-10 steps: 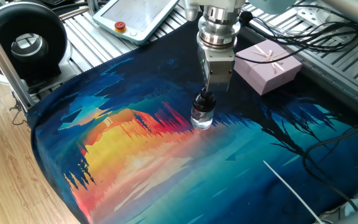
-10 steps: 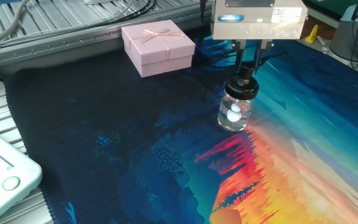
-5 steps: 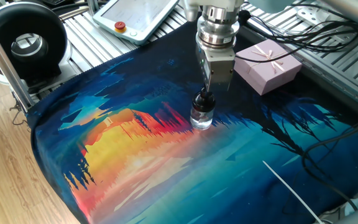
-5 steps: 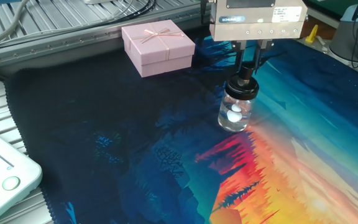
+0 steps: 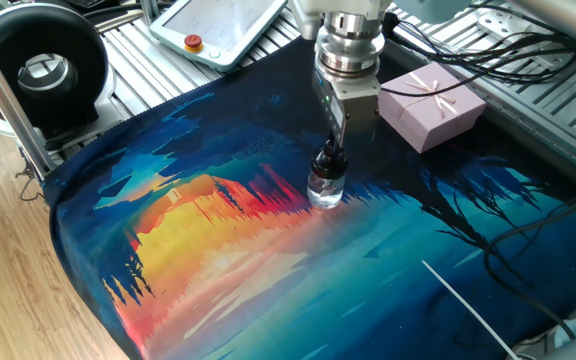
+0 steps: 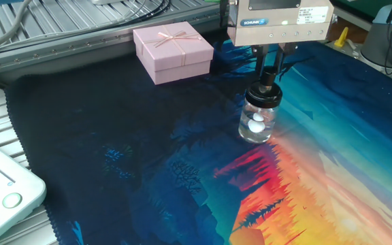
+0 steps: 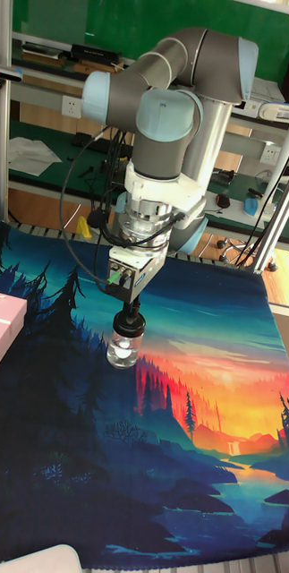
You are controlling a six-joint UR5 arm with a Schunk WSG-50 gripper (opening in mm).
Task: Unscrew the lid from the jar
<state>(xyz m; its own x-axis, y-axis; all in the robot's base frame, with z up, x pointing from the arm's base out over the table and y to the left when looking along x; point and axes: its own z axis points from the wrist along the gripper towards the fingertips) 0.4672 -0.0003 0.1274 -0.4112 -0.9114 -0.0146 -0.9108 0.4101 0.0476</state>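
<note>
Here the jaws grasp the lid [image 6: 267, 92] of the jar [image 6: 256, 122], upright mid-worktop on the printed cloth [image 6: 332, 163]; gripper [image 6: 269, 76] label text unreadable

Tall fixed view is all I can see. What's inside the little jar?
Observer: Small white balls lie in the jar; the other fixed view shows them.
Operator: Is the pink thing a present?
Observer: It looks like one. The pink box has a ribbon bow on top.
Operator: Is the tool grabbing the lid?
Observer: Yes. The tool has a finger on each side of the knob of the lid.
</note>
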